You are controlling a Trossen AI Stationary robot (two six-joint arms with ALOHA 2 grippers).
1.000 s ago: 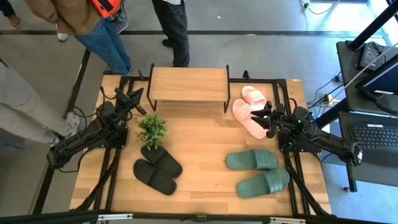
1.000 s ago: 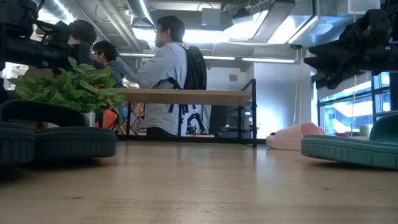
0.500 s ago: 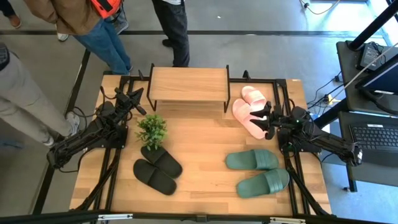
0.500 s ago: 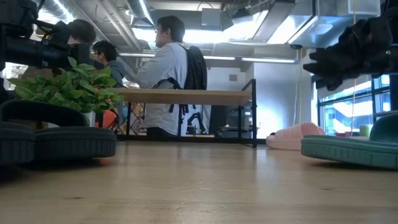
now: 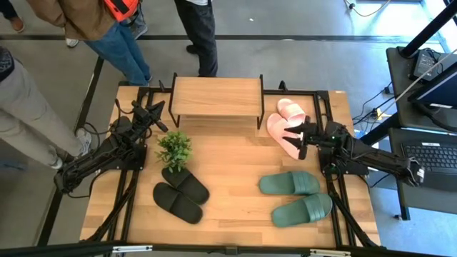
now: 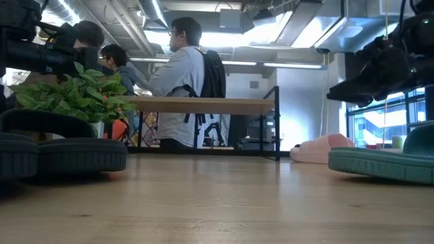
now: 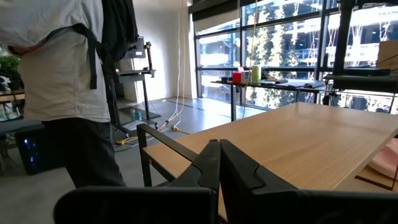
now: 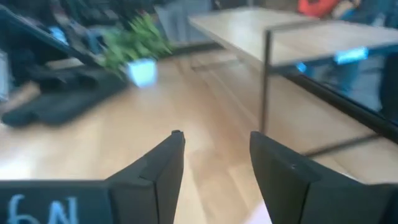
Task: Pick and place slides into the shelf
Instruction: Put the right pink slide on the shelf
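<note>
Wooden bench (image 5: 235, 171) with all slides still off the shelf (image 5: 216, 97).
Right gripper (image 5: 300, 140) hangs over the pink pair (image 5: 285, 128) at the far right, jaws parted and empty, likely lining up a grasp (nothing held yet). Left gripper (image 5: 158, 118) waits shut beside the shelf; green pair (image 5: 296, 195) and black pair (image 5: 181, 193) lie nearer.

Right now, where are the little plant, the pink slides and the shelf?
plant (image 5: 173, 148): high view, on its green leaves.
pink slides (image 5: 283, 133): high view, on the sole of the nearer slide.
shelf (image 5: 216, 98): high view, on the middle of its wooden top board.
</note>
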